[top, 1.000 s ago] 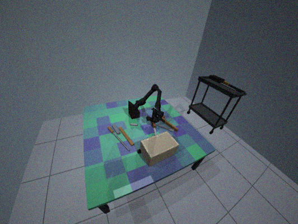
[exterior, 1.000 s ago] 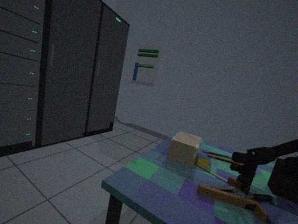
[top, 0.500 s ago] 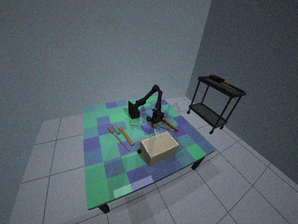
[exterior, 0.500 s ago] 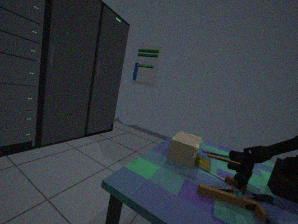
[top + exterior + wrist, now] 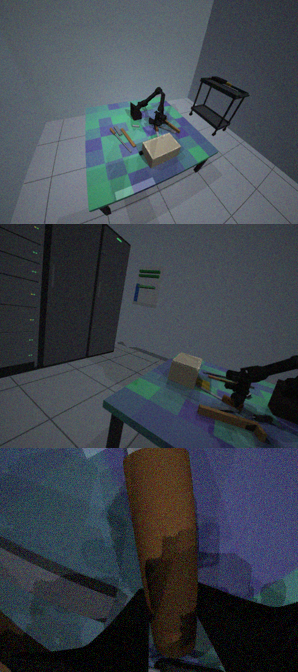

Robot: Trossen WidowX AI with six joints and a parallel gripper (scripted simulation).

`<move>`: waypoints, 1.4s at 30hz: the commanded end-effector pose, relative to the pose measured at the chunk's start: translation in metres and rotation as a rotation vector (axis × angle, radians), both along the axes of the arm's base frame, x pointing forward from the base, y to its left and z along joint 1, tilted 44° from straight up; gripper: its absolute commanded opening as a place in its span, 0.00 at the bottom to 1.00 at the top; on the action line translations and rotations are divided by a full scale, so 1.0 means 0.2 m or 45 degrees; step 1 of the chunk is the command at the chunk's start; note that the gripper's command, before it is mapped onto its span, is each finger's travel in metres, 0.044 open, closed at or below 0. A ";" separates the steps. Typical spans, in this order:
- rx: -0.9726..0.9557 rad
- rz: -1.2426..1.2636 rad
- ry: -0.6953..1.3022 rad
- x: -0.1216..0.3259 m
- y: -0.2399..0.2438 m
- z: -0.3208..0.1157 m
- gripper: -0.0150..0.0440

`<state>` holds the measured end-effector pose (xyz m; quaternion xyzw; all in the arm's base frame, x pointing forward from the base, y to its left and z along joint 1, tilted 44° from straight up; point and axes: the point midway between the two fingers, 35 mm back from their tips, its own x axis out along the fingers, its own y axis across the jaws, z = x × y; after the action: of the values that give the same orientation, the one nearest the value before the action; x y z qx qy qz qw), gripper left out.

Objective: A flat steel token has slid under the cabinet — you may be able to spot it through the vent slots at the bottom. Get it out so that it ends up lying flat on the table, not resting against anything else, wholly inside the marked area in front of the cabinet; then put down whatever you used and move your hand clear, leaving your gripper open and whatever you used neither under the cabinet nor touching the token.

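Note:
The beige cabinet (image 5: 162, 145) (image 5: 183, 373) stands on the table. My gripper (image 5: 157, 125) (image 5: 238, 405) (image 5: 166, 589) is shut on the orange-brown wooden handle (image 5: 162, 513) of a tool, low over the table on the arm's side of the cabinet. The tool's thin pale shaft (image 5: 158, 134) (image 5: 210, 393) points from the handle towards the cabinet. The black fingers lie on both sides of the handle near its rear end in the wrist view. The steel token cannot be made out, and the outline of the marked area cannot be told from the patchwork table top.
A wooden L-shaped piece (image 5: 173, 126) (image 5: 224, 415) lies beside the gripper, with a grey bar (image 5: 60, 585) near it. A wooden stick (image 5: 128, 138), a long rod with an orange handle (image 5: 112, 130), a grey flat tool (image 5: 118, 130) and a small pale cylinder (image 5: 135, 126) lie on the other side.

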<state>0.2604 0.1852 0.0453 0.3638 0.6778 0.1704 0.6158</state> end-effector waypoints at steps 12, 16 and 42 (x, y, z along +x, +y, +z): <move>0.002 0.003 -0.004 0.10 -0.02 -0.01 0.25; 0.002 0.003 -0.005 0.12 -0.02 -0.02 0.25; 0.001 0.003 -0.008 0.28 -0.06 -0.04 0.25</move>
<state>0.3117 0.1749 0.0375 0.3627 0.6768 0.1713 0.6172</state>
